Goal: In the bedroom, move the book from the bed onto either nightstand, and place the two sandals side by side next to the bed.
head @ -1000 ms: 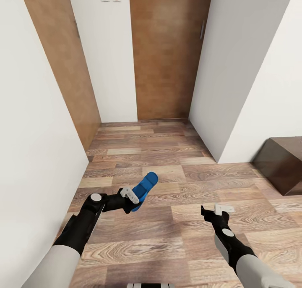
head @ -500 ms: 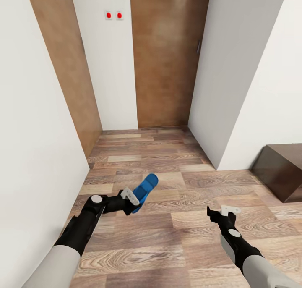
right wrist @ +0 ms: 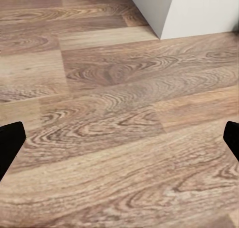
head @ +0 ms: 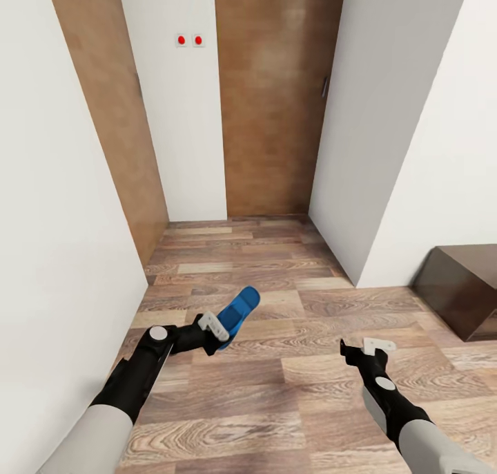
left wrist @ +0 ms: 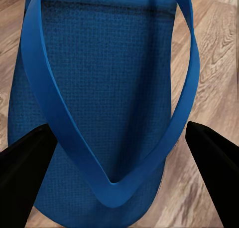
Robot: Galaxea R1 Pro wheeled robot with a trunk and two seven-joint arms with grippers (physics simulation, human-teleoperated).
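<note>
My left pincer (head: pixel 215 327) grips one bright blue flat flip-flop sandal (head: pixel 235 312) above the light brown wood-plank floor (head: pixel 276 391); my right pincer (head: pixel 369 346) hangs wide, empty, between white walls (head: pixel 62 239), facing a brown wooden door (head: pixel 269 101).

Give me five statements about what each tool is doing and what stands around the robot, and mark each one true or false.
1. The left tool is shut on a blue sandal. True.
2. The right tool holds the other sandal. False: it is open and empty, with only wood-plank floor beneath it.
3. The held sandal rests flat on the floor. False: it is lifted clear, pointing ahead and upward.
4. A closed brown wooden door stands straight ahead. True.
5. A dark brown piece of furniture sits on the robot's left. False: it is on the right, against the white wall.
</note>
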